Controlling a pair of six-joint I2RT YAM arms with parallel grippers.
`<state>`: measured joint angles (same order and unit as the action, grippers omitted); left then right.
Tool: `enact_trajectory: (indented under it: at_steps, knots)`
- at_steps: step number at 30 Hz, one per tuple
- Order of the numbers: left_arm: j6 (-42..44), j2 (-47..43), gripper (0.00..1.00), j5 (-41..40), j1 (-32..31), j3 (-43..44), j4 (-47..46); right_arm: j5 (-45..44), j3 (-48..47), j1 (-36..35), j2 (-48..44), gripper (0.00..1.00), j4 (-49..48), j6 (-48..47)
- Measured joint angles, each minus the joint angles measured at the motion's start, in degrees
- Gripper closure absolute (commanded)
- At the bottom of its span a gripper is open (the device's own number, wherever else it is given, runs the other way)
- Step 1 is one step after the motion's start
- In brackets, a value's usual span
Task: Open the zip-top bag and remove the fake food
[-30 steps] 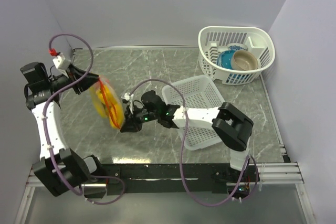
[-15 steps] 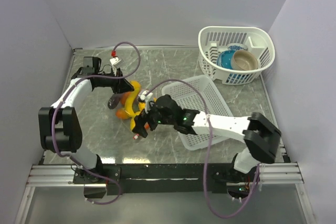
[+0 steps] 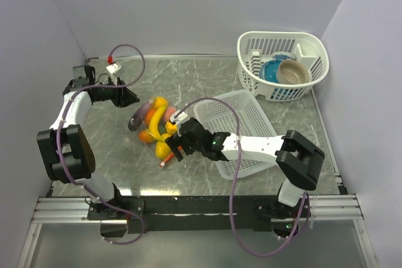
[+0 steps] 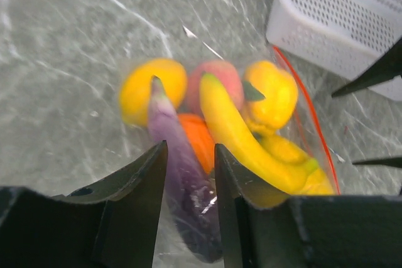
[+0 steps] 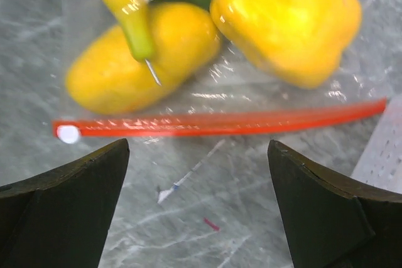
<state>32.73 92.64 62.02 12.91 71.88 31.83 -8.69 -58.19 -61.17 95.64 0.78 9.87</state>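
The zip-top bag (image 3: 154, 127) lies flat on the table, its red-orange zip strip (image 5: 220, 123) shut, with a white slider (image 5: 67, 133) at one end. Inside is the fake food: banana (image 4: 245, 133), purple eggplant (image 4: 179, 167), peach (image 4: 217, 83), yellow pepper (image 4: 270, 92), round orange-yellow fruit (image 4: 154, 89). My left gripper (image 3: 130, 98) hovers just left of the bag, and in the left wrist view the left gripper (image 4: 190, 149) has its jaws a little apart with nothing held. At the strip side, my right gripper (image 5: 198, 145) stands wide open over bare table.
A white rectangular mesh basket (image 3: 242, 114) sits right of the bag, under my right forearm. At the back right, a round white basket (image 3: 282, 34) holds a blue and a tan bowl. Walls close in the table on the left, back and right.
The bag, held up between both grippers a second ago, now lies on the table. My right gripper has let go and opened wide. My left gripper has released and drawn back to the left.
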Motion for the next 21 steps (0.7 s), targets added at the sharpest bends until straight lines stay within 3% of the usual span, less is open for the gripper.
enact_trajectory:
  at_steps: [7,15,21]
  knots:
    - [3.2,2.9,0.61,-1.6,-0.2,-4.5,0.0,-3.4,4.0,-1.0,-1.5,0.1,0.1,1.2]
    - [2.2,14.1,0.61,-4.5,0.1,-1.8,-2.8,-5.6,4.9,-3.6,-1.7,0.1,0.2,2.1]
    - [3.6,14.5,0.6,-5.8,-2.1,-2.1,-2.3,-5.8,4.1,-4.0,1.3,0.1,-1.1,2.1]
